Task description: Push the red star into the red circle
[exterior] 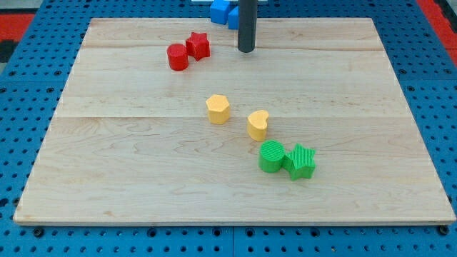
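**Pushing the red star into the red circle: contact apparently made**

Camera view. A pale wooden tabletop (343,86) is shown on a blue perforated base. Near the view's top left, the red star (198,46) is seen directly beside the red circle (178,57), the star lying toward the view's upper right of the circle; the two appear to be touching, or separated by a gap too small to be resolved. The task may therefore be judged complete or very nearly so, with at most a slight closing nudge left.

No gripper is fitted, so nothing can be opened, closed or held; the arm ends in a dark rod. My tip (246,51) is placed to the view's right of the red star, clearly apart from it and in contact with no block.

Two blue blocks (224,11), shape partly cut off by the frame edge, are seen at the view's top behind the rod. Near the centre, a yellow hexagon-like block (218,109) and a yellow heart (258,124) lie apart from each other. Toward the view's lower right, a green circle (271,156) and a green star (300,160) are set side by side, touching.
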